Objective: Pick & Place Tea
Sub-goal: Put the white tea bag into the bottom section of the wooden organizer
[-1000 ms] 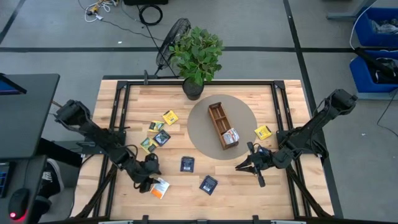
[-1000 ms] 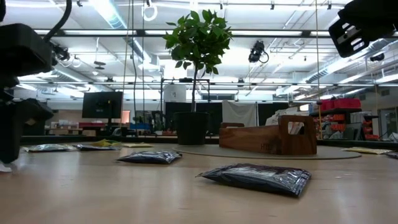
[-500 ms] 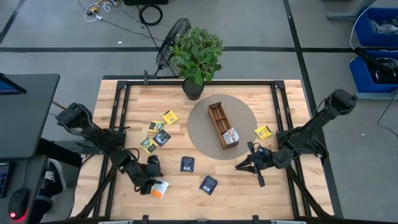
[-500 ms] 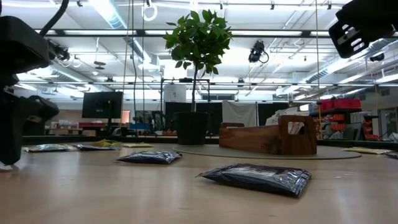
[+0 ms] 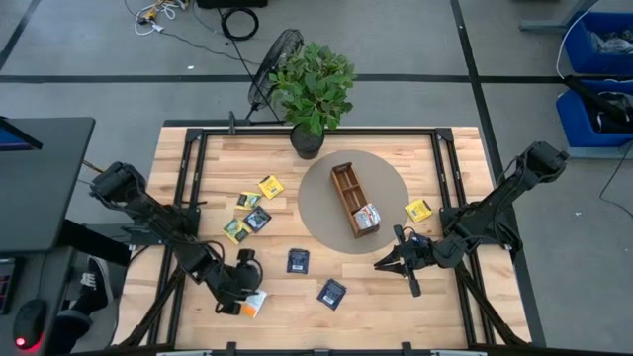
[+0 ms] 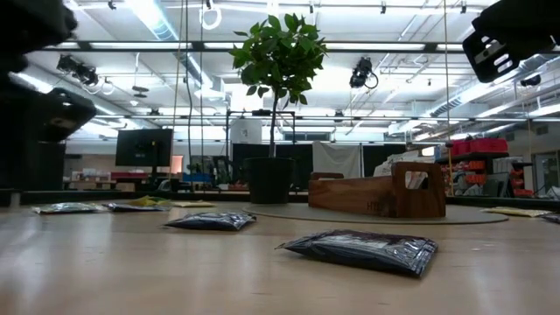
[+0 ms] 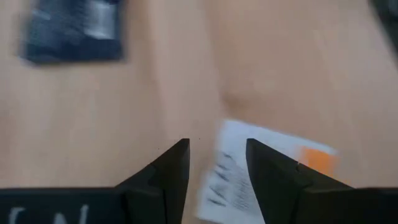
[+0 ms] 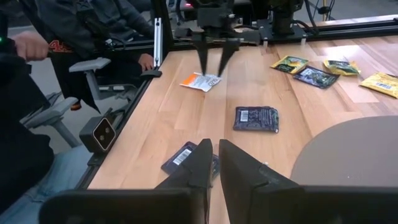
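An orange-and-white tea sachet (image 5: 258,305) lies near the table's near left corner. My left gripper (image 5: 245,294) stands right over it, fingers apart and pointing down; the right wrist view shows the left gripper (image 8: 213,70) with its fingertips at the sachet's (image 8: 200,82) far edge. Two navy sachets (image 5: 298,260) (image 5: 331,293) lie flat toward the middle. Green-and-black sachets (image 5: 257,219) and yellow ones (image 5: 270,186) (image 5: 417,210) lie farther back. My right gripper (image 5: 381,265) hovers shut by the grey mat's near edge, holding nothing. My left gripper has its fingertips (image 8: 204,70) just above the orange-and-white sachet's far edge (image 7: 227,163), coming from above. I cannot tell whether they touch it. The sachet seems to lie flat on the table.
A long wooden compartment tray (image 5: 348,193) stands on a round grey mat (image 5: 321,222), with a sachet (image 5: 367,217) in its near compartment. A potted plant (image 5: 312,84) stands at the far edge. Beyond the table's left edge are a person's hand (image 8: 147,61) and a chair (image 8: 93,65).
My left gripper has risen from the table over the orange-and-white sachet and moved a little toward the near edge; in the low view it has climbed at the picture's left side. The sachet stays about where it was. My right arm has kept still.
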### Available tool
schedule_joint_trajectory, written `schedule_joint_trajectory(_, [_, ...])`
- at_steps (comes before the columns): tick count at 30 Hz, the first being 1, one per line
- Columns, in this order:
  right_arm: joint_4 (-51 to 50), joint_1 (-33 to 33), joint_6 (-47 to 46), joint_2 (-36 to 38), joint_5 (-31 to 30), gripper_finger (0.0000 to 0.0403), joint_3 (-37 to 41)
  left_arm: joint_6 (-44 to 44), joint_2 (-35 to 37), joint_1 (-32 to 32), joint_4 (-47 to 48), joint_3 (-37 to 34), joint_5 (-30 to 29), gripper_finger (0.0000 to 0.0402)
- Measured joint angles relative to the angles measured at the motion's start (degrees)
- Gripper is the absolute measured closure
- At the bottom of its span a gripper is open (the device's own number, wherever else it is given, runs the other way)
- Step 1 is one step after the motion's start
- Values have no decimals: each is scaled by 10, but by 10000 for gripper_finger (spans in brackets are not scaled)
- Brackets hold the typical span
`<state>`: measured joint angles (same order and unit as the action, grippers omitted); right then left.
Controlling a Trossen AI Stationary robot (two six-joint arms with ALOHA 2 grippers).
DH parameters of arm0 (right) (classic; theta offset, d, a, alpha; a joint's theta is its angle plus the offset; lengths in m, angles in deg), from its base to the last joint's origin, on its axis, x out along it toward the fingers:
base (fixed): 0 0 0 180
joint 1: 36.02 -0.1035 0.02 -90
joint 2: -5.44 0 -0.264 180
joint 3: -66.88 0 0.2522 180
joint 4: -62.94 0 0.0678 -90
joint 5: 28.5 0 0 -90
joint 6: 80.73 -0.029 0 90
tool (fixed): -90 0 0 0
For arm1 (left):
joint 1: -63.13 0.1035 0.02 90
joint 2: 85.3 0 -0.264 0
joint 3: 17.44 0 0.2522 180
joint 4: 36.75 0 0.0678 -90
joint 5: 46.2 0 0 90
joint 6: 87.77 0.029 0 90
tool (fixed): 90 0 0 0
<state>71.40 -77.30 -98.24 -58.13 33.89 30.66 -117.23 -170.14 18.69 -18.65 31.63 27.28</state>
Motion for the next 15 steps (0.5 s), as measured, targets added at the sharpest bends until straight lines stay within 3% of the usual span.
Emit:
schedule_joint_trajectory(3, [-1,0,0,0,0,365,0,-2,0,-10,1,5,21,239])
schedule_joint_trajectory(15, [-1,0,0,0,-4,365,0,-22,-66,-21,18,9,-22,239])
